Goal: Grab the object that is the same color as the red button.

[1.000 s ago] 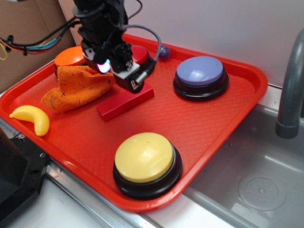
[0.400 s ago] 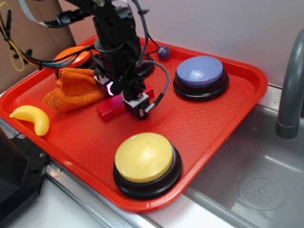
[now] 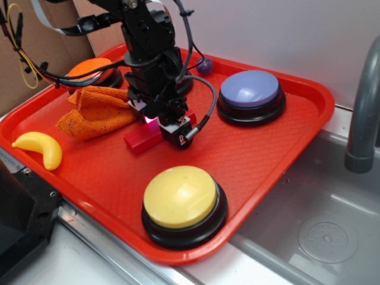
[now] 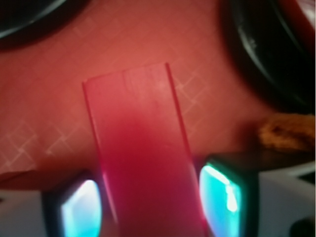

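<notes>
The object, a long red block (image 3: 138,140) (image 4: 138,138), lies flat on the red tray (image 3: 267,148). My gripper (image 3: 153,126) (image 4: 155,202) is down over the block's right half. In the wrist view both glowing pads (image 4: 81,210) press against the block's long sides, so the gripper is shut on it. The red button is almost wholly hidden behind the arm in the exterior view; only an edge of its black base (image 3: 187,85) shows.
An orange cloth (image 3: 98,113) lies just left of the block, with an orange button (image 3: 89,68) behind it. A yellow button (image 3: 180,196) sits in front, a blue-purple button (image 3: 249,89) to the right, a toy banana (image 3: 40,148) at the left. Sink (image 3: 320,231) and faucet (image 3: 362,107) lie to the right.
The gripper has come down from above the cloth and block onto the block, and its fingers now sit on either side of it. The block has barely shifted.
</notes>
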Tool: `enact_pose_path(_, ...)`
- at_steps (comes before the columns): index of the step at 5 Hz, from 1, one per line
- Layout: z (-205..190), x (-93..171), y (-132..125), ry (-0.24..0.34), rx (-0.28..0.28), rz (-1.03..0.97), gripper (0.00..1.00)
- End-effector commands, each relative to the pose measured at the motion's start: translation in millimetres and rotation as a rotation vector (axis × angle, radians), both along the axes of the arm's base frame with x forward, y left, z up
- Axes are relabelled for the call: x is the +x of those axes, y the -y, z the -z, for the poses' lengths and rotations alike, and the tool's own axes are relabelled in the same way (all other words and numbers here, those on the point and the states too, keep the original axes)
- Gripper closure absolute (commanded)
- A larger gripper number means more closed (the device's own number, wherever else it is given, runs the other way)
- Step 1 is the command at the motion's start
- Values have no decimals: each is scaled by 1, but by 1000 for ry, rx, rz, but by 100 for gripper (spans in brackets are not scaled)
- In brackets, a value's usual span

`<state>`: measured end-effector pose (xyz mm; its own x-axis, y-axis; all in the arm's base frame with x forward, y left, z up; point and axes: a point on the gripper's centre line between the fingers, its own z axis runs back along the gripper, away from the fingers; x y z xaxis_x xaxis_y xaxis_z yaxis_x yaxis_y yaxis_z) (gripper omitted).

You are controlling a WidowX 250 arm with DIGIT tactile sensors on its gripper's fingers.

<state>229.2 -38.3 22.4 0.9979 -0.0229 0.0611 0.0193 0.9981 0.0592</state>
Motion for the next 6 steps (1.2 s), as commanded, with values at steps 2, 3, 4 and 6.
enact_pose_path(2,-80,3,9,70,9,-44,100)
enact_pose_path(3,-124,-5,9,97,-21,-74,100)
enact_pose_path(4,-160,-21,2,158,-56,-115,100)
enact_pose_path(6,-193,-40,-23,228,-110,-137,100)
